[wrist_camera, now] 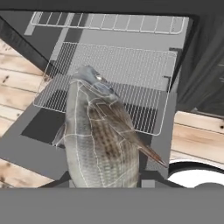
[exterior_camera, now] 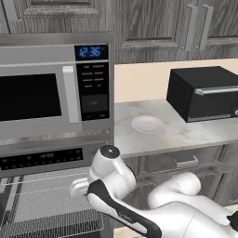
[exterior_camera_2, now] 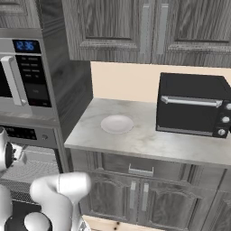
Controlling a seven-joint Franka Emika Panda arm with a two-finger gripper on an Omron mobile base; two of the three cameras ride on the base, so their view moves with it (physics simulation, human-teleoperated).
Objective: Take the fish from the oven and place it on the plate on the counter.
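- Hand view: the fish (wrist_camera: 98,140) hangs close under the camera, above the pulled-out wire rack (wrist_camera: 118,78) of the oven (exterior_camera: 42,160), so the gripper is clamped on it, though the fingertips are hidden behind its body.
- The plate (exterior_camera: 148,124) waits bare on the counter (exterior_camera: 195,132), well to the right of the oven.
- Judged obstacles: the black toaster oven (exterior_camera: 204,93) just beside the plate, and the microwave (exterior_camera: 56,88) overhead limiting the lift.
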